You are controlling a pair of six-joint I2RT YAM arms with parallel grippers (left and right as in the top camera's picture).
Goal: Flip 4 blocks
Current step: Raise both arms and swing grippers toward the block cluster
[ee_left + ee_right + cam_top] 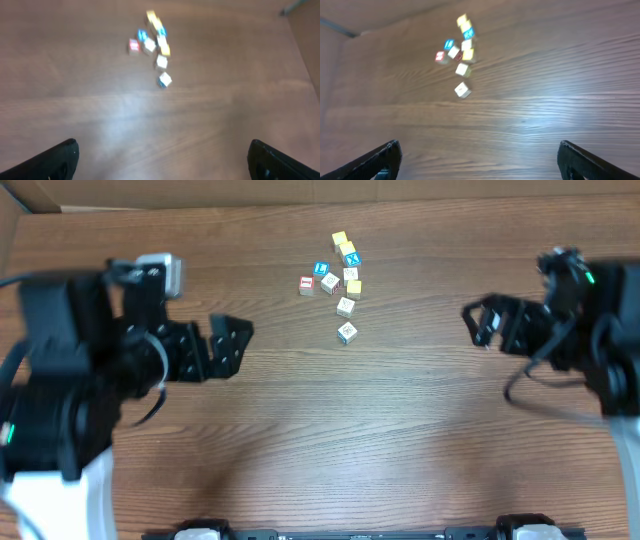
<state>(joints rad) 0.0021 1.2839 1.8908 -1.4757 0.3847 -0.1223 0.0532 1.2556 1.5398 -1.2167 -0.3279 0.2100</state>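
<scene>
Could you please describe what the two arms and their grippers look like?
The left arm and right arm are black and blocky on white bases, with looping black cables. The left wrist carries a pale grey box; the right shows a small green light. The left gripper and right gripper have black, flat fingers.

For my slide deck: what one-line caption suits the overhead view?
Left gripper and right gripper, both open, either side of a loose cluster of alphabet blocks on a wooden table.
</scene>
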